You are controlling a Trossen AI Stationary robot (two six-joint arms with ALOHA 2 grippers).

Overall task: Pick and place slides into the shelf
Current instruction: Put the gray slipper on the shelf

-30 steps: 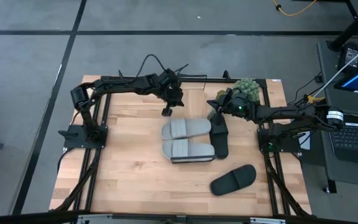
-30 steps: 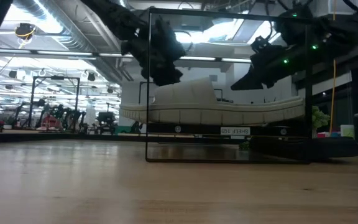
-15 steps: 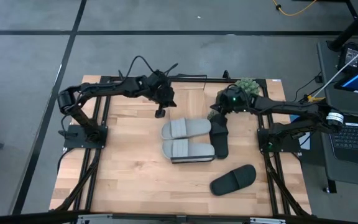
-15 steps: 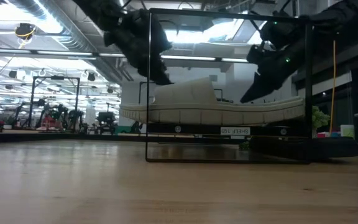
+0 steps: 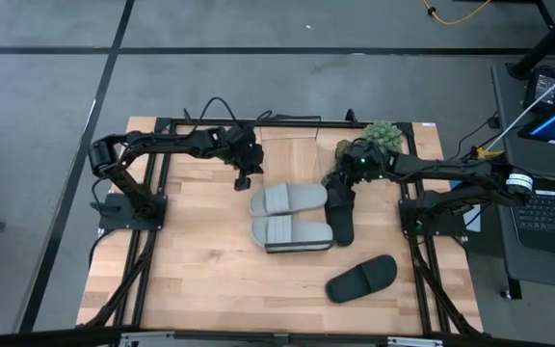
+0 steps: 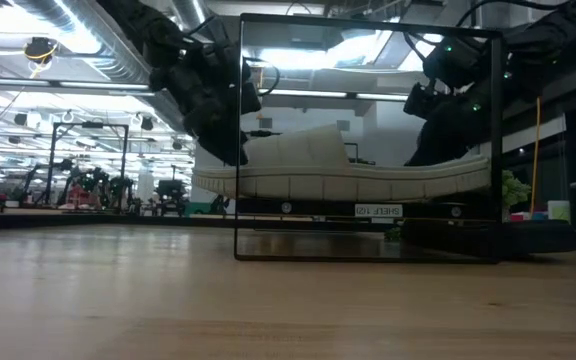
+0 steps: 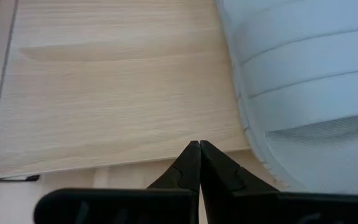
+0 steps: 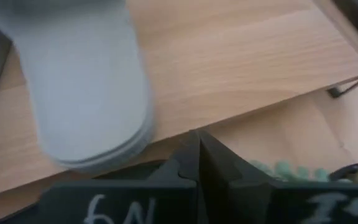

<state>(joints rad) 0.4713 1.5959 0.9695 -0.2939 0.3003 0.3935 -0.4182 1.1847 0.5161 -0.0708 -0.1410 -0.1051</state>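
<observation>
The left gripper (image 5: pixel 243 180) hangs over the far left part of the table (image 5: pixel 191 270), just beyond the toe end of the grey slides, with its two fingers pressed together and nothing between them – the left wrist view shows the dark fingertips (image 7: pixel 199 163) meeting in a point above the pale plank of the shelf (image 7: pixel 117 81), with the rim of a light grey slide (image 7: pixel 303 106) beside them. In the low view this gripper (image 6: pixel 230 150) shows at the left post of the shelf's black wire frame (image 6: pixel 239 140).

In the middle of the table, seen from above, two light grey slides (image 5: pixel 290 200) (image 5: pixel 292 231) lie side by side on top of the shelf, of which they cover only the front half. A black slide (image 5: pixel 339 214) lies just to their right, touching or nearly touching them; whether it rests on the shelf or the table cannot be told.

The right gripper (image 5: pixel 335 178) is over the far end of that black slide, its fingers closed on nothing – the right wrist view has the fingertips (image 8: pixel 197 152) joined above the edge of the plank, with a grey slide's rounded end (image 8: pixel 86 87) close by. A green potted plant (image 5: pixel 383 135) stands just behind the right arm at the table's far edge.

The second black slide (image 5: pixel 362 279) lies alone on the table, nearer the front and to the right, well apart from the shelf
</observation>
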